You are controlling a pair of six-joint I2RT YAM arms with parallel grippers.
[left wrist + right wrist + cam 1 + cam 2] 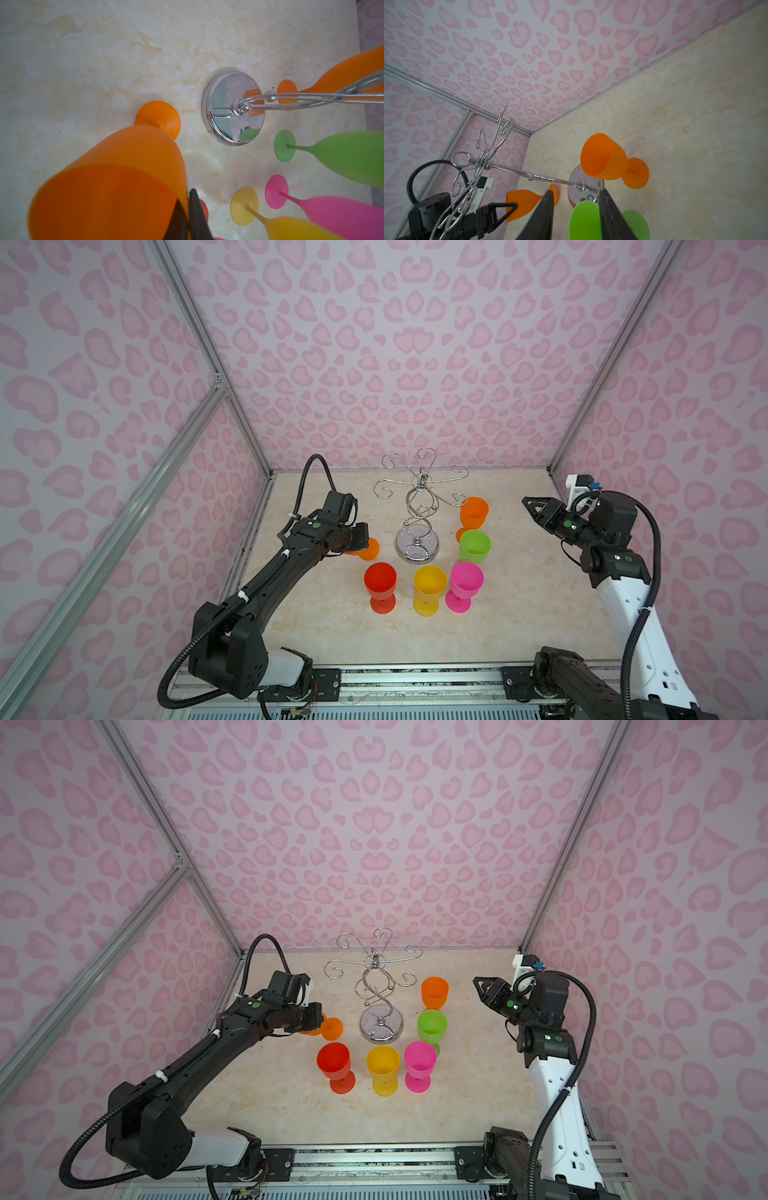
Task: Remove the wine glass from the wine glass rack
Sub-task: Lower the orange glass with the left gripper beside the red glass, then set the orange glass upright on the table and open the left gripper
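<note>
Left gripper (189, 199): clenched on orange glass (116, 176) rim.
Right gripper (576, 192): released, jaws parted.
Rack (419, 510): near the clenched gripper, not touching.

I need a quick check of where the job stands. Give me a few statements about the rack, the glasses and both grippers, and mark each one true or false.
1. No glass hangs on the hooks of the wine glass rack. True.
2. The left gripper is shut on the rim of a green glass. False: it pinches the rim of the orange glass.
3. The right gripper holds a glass. False: its jaws are open and empty, and it hangs off to the side, apart from every glass.
4. The red glass, the yellow glass and the pink glass stand upright in a row on the robot's side of the rack. True.
</note>
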